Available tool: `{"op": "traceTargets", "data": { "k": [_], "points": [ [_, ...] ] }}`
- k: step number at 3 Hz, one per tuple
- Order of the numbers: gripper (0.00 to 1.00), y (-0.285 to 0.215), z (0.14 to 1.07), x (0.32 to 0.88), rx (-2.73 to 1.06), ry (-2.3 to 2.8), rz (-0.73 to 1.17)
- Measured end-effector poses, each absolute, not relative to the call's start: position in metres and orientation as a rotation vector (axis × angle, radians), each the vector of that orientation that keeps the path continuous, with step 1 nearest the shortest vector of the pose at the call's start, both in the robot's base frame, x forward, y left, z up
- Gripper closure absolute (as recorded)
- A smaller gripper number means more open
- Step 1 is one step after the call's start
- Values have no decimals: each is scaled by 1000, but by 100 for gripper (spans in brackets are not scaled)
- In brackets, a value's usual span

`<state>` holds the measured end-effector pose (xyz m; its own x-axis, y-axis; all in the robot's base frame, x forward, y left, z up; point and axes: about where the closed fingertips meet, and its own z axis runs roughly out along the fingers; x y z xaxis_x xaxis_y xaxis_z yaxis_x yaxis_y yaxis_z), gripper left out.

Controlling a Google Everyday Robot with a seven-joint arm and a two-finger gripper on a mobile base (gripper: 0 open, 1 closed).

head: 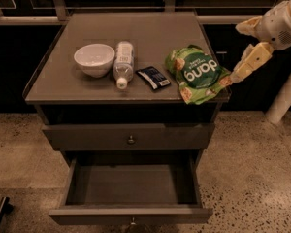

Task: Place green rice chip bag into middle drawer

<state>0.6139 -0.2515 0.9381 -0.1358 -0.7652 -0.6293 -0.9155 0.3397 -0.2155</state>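
The green rice chip bag (198, 73) lies on the cabinet top at its right front corner, puffy and crinkled, with its white lettering upside down. My gripper (238, 74) comes in from the right on a cream arm, and its tip is at the bag's right edge, above the cabinet top. The middle drawer (131, 186) is pulled out below, an empty grey-brown tray with a small knob on its front panel.
A white bowl (94, 59), a clear plastic bottle (123, 63) lying on its side and a small dark-blue packet (153, 77) sit on the cabinet top (150, 33) to the left of the bag. The drawer above the open one (87, 136) is shut. A pale post (286, 96) stands at the right.
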Motion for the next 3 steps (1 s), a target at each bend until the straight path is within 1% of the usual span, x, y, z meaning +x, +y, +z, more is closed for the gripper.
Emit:
{"op": "traceTargets", "data": {
  "k": [2,3],
  "points": [
    [0,-225,883,645,-1427,1996,518],
    [0,-211,867,651,-1431,2018,574]
  ]
}}
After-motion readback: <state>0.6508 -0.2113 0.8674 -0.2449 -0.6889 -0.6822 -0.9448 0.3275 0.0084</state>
